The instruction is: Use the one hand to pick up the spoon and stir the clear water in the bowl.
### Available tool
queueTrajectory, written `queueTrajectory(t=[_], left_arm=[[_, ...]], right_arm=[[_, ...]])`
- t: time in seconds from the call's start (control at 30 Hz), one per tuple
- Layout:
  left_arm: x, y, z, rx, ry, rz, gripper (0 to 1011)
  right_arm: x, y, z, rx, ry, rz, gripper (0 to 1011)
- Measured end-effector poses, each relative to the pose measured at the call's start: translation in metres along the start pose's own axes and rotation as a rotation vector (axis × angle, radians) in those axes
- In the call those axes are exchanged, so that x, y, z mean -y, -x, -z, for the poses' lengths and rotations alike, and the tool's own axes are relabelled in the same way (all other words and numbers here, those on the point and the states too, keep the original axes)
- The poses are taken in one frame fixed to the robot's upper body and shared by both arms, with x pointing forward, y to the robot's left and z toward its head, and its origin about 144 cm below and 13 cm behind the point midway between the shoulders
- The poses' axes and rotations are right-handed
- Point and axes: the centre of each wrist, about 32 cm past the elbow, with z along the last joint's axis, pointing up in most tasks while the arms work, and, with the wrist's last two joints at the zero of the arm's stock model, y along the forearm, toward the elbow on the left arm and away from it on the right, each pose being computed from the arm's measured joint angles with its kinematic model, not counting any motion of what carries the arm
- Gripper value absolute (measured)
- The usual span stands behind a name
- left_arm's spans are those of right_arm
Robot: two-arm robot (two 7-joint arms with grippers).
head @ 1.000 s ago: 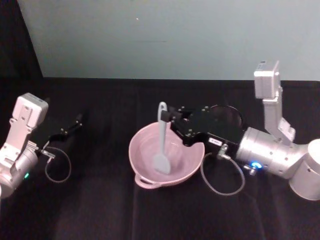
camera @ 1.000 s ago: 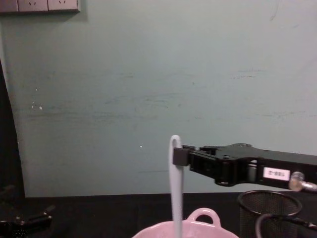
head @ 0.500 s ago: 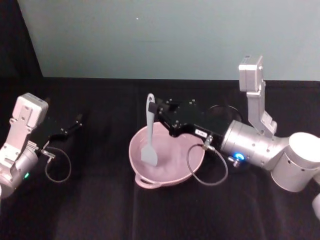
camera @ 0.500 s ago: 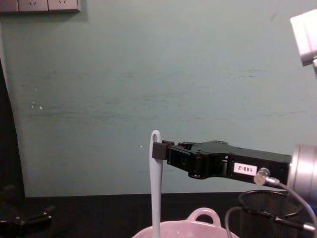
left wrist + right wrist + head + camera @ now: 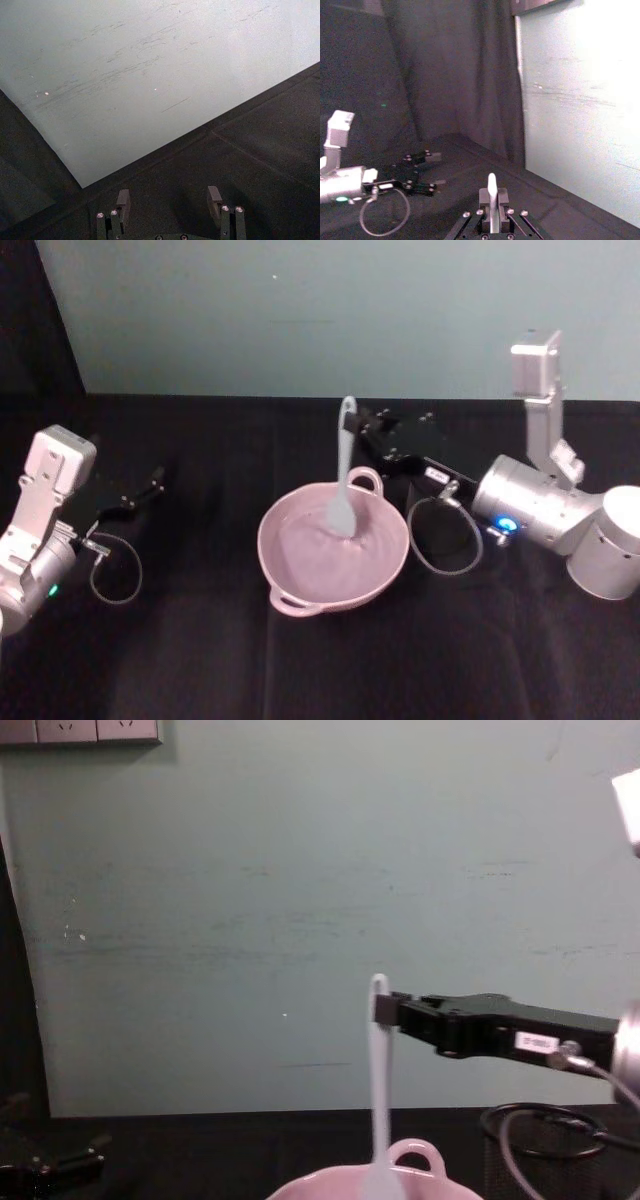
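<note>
Over the far side of the pink bowl point(image 5: 268, 558), the right gripper point(image 5: 354, 428) is clamped on the spoon point(image 5: 345, 475) near its top — upright, head dipped inside. At far left the left gripper point(image 5: 150, 485) rests, 2 fingers apart.

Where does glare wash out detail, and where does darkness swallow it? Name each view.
Right wrist view: the wall blows out to white. Head view: the right gripper, jaws shut on the spoon, and the parked left gripper melt into the black tablecloth.
</note>
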Motion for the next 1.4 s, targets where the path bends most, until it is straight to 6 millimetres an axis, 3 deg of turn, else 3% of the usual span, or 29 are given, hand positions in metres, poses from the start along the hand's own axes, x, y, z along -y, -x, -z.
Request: queueTrajectory(t=[0.3, 0.63, 1.0, 1.4], left_arm=[[0.0, 0.0, 0.0, 0.0, 0.0, 0.0, 1011], [0.0, 0.0, 0.0, 0.0, 0.0, 0.0, 1011], [0.0, 0.0, 0.0, 0.0, 0.0, 0.0, 1011], [0.0, 0.0, 0.0, 0.0, 0.0, 0.0, 1011]], right_arm=[[0.027, 0.0, -0.006, 0.02, 0.013, 0.037, 100], [0.035, 0.018, -0.009, 0.018, 0.029, -0.01, 100], [0.019, 0.041, -0.005, -0.012, 0.021, -0.098, 100], [-0.009, 0.04, 0.002, -0.023, 0.0, -0.128, 100]])
